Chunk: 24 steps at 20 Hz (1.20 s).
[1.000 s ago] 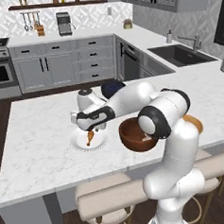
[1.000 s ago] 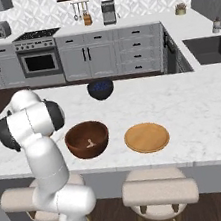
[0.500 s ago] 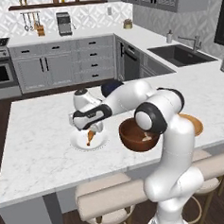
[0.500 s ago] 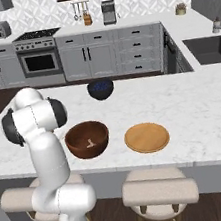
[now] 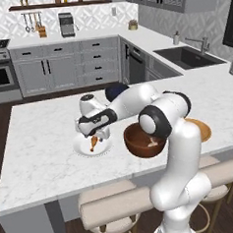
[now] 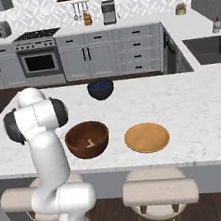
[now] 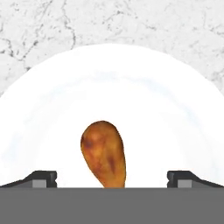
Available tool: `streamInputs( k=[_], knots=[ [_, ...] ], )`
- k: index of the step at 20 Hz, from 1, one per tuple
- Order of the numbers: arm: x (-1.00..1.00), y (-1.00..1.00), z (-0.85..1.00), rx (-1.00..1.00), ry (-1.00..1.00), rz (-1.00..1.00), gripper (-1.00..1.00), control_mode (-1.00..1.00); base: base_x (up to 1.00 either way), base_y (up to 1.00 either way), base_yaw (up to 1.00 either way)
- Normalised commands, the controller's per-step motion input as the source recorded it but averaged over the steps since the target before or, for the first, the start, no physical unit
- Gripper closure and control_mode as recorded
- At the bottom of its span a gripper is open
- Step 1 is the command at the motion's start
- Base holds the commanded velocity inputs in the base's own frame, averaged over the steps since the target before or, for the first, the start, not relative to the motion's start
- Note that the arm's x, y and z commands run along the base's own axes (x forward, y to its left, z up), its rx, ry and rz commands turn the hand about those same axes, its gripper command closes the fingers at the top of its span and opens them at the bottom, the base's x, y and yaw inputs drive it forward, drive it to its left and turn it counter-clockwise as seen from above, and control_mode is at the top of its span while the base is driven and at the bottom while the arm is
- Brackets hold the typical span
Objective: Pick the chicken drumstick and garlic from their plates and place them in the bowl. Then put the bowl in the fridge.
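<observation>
A grey-cabinet kitchen with a stove at the far left and a sink at the upper right is surrounding a white marble table [image 5: 36, 143] in the left base view. The arm is reaching from the lower right toward the centre-left of the frame, where the gripper [image 5: 97, 138] is hanging just above the white plate [image 5: 81, 148]. The chicken drumstick [image 5: 93, 143] is lying on that plate directly under the gripper. Just right of it the brown bowl [image 5: 140, 145] is sitting near the table's front edge, with a pale lump inside, likely the garlic [image 5: 152, 144].

In the right base view the arm is rising at the left of the frame. The brown bowl is sitting at centre-left, the tan wooden plate [image 6: 146, 137] lying bare just to its right, and a dark blue bowl [image 6: 100, 89] standing behind them.

In the hand view the drumstick is lying on the white plate at lower centre, between the two dark fingertips [image 7: 41, 178] and well apart from both. Its long axis is running up the frame, bulbous end uppermost, thin end at the bottom edge. The gripper is standing wide and holding nothing, so a straight descent looks sufficient.
</observation>
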Motion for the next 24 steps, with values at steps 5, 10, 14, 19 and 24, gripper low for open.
streamInputs(
  k=[5, 10, 14, 19, 24],
  knots=[
    [0.07, 0.0, -0.35, 0.01, 0.0, 0.02, -1.0, -1.0, 0.0, 0.0, 0.0],
    [0.27, 0.0, -0.17, 0.0, 0.0, 0.02, -1.0, -1.0, 0.0, 0.0, 0.0],
    [0.08, 0.0, -0.04, 0.0, 0.0, 0.0, 1.0, -1.0, 0.0, 0.0, 0.0],
    [-0.12, 0.01, -0.1, 0.0, 0.0, 0.0, 1.0, -1.0, 0.0, 0.0, 0.0],
    [-0.14, 0.01, 0.03, 0.0, 0.0, 0.01, 1.0, -1.0, 0.0, 0.0, 0.0]
  ],
)
